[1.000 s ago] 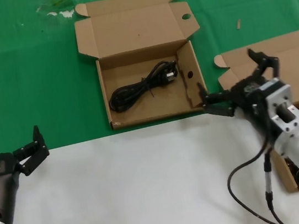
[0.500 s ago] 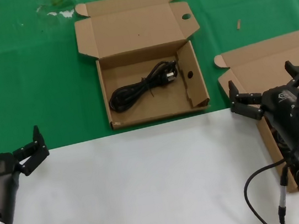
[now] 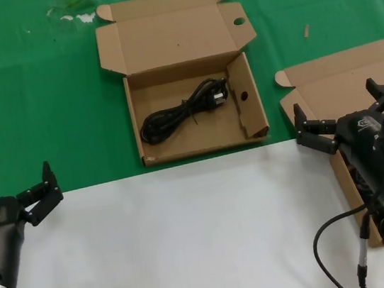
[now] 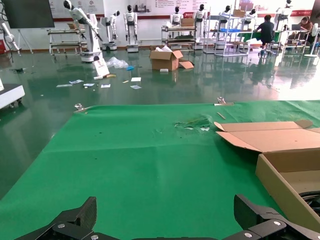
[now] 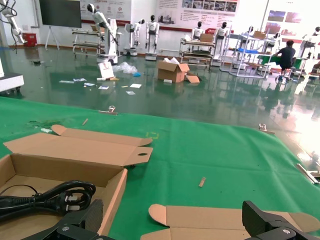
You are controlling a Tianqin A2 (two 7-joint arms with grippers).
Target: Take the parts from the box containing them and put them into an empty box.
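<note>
The brown box with round holes lies open at the middle back, and one coiled black power cord lies in it. The cord also shows in the right wrist view. The hole-less box lies at the right, largely hidden by my right arm. Dark cords show partly inside it. My right gripper is open and empty above this box's lid, which also shows in the right wrist view. My left gripper is open and empty at the front left, parked.
A green mat covers the far half of the table and a white sheet the near half. My own black cable loops by the right arm. A small scrap lies on the mat.
My right gripper has moved right, from the front right corner of the holed box to above the hole-less box. It has held still for the last half second. The left arm has not moved.
</note>
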